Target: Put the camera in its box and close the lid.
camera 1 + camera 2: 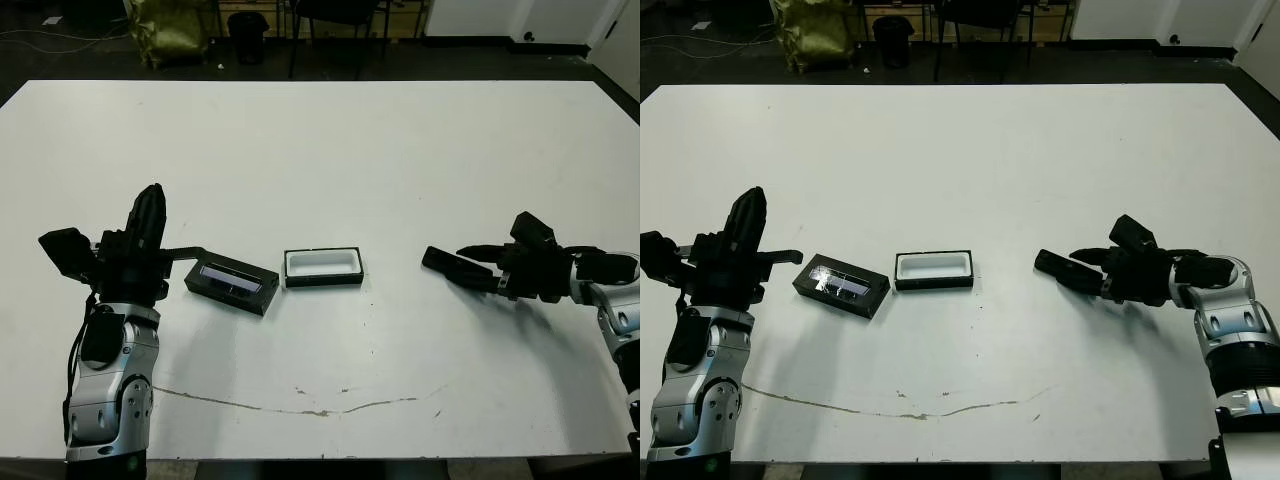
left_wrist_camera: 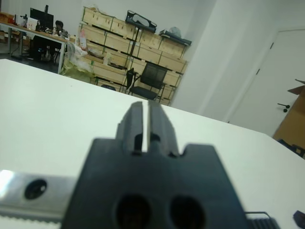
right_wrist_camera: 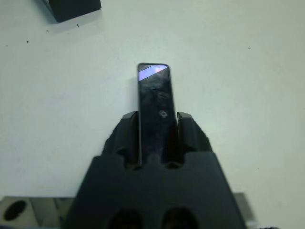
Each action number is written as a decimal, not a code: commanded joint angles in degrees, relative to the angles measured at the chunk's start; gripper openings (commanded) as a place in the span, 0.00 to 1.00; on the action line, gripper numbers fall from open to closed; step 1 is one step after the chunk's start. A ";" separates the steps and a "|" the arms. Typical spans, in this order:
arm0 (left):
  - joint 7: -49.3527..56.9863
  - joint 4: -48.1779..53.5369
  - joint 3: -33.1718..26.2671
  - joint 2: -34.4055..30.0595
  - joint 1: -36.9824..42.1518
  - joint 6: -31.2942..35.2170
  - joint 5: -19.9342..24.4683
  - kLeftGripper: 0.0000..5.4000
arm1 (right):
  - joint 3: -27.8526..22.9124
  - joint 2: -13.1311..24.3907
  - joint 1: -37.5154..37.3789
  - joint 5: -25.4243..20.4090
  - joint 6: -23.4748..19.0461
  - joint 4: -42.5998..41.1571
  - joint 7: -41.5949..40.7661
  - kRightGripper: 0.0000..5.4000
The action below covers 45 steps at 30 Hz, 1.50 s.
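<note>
A white table (image 1: pixel 330 150), wooden crates (image 2: pixel 119 45) and a black chair (image 2: pixel 147 81) beyond.

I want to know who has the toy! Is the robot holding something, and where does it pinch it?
The right gripper pinches the camera by one end, between its fingers. The left gripper holds nothing.
</note>
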State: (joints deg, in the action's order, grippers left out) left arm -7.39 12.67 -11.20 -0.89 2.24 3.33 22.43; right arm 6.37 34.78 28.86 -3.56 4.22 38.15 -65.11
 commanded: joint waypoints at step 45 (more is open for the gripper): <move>0.64 -0.91 0.36 0.12 -0.70 0.80 -0.76 0.00 | 5.31 -11.17 27.66 -0.42 -4.17 15.48 -22.69 0.13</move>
State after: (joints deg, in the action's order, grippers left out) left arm -7.48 11.65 -10.93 -0.87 2.10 2.81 21.98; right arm 10.70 24.33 54.85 -4.78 0.89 53.01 -86.44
